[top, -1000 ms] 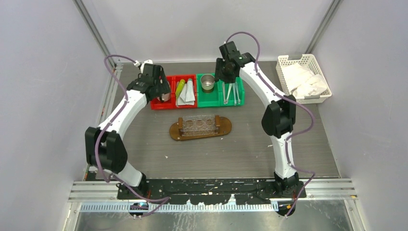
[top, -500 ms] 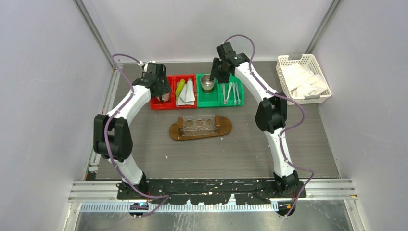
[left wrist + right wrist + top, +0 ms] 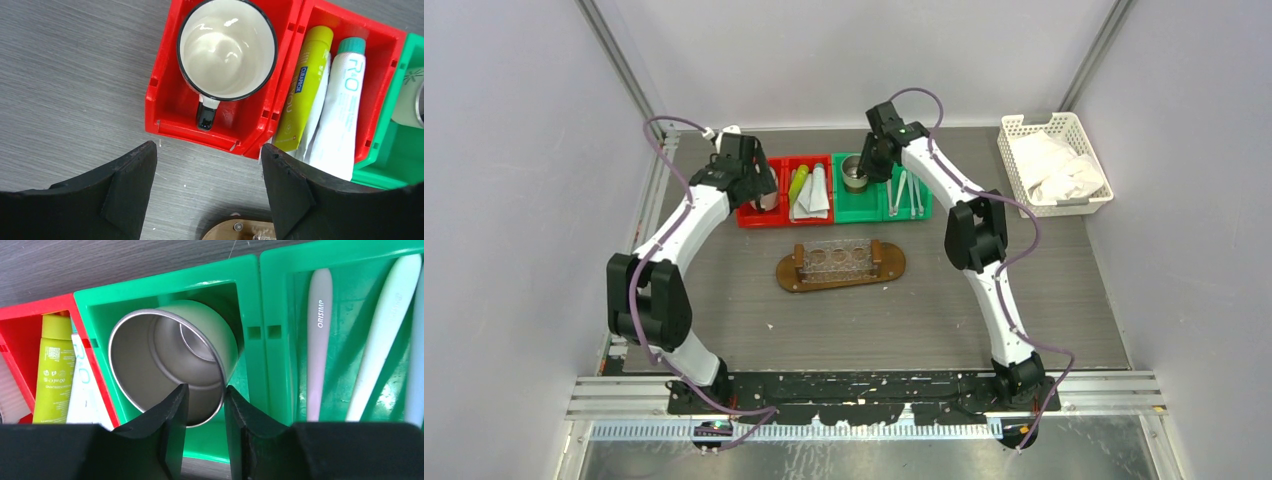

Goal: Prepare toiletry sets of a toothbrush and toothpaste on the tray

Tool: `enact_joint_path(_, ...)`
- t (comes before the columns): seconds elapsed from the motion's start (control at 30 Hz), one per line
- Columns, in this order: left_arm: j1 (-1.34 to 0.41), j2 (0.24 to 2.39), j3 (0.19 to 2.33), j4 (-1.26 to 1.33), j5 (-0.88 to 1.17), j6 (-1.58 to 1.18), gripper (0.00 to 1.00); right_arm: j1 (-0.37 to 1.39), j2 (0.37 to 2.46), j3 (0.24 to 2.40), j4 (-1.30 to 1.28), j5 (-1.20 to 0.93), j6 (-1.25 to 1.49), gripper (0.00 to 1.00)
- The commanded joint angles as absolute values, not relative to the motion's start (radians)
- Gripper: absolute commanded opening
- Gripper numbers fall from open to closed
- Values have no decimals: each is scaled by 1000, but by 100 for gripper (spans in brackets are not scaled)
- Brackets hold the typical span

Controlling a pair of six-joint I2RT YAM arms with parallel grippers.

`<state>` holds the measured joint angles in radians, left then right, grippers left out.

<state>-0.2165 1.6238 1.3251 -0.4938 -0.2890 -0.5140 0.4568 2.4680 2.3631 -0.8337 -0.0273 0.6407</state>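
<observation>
The grey table [image 3: 924, 300] fills the overhead view, with a white basket [image 3: 1009, 150] of crumpled cloth at its upper right. A wooden tray [image 3: 894, 262] carrying a clear holder [image 3: 834, 258] lies at centre. Above it in the frame runs a row of four bins. The left red bin [image 3: 165, 107] holds a white mug [image 3: 227, 47], and the right red bin [image 3: 372, 30] holds the toothpaste. Next come the left green bin [image 3: 150, 290] and the right green bin [image 3: 350, 247]. The left gripper [image 3: 207, 147] hangs with its jaws spread wide and empty, over the mug bin's lower edge. The right gripper [image 3: 206, 388] has its jaws close together astride the rim of a steel cup [image 3: 165, 355] in the left green bin. I cannot tell whether they pinch it. A yellow-green tube [image 3: 302, 87] and a white tube [image 3: 342, 115] lie side by side, with a small gap between them. The pale toothbrushes [image 3: 317, 335] lie lengthwise in the right green bin.
</observation>
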Motion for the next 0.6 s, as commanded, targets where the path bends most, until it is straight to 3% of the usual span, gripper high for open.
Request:
enact_joint_path(0.0, -206, 1577, 1328, -443, -276, -500, 77, 469, 2478, 2423, -806, -13, 672, 35)
enact_joint_path(0.1, -203, 1579, 1324, -437, -272, -499, 77, 468, 2479, 2427, -809, -5, 670, 7)
enact_joint_path(0.17, -200, 1586, 1323, -431, -270, -496, 77, 468, 2463, 2427, -812, -5, 663, 2)
enact_joint_path(0.57, -195, 1749, 1394, -433, -293, -513, 76, 475, 2067, 2296, -861, 82, 524, 1)
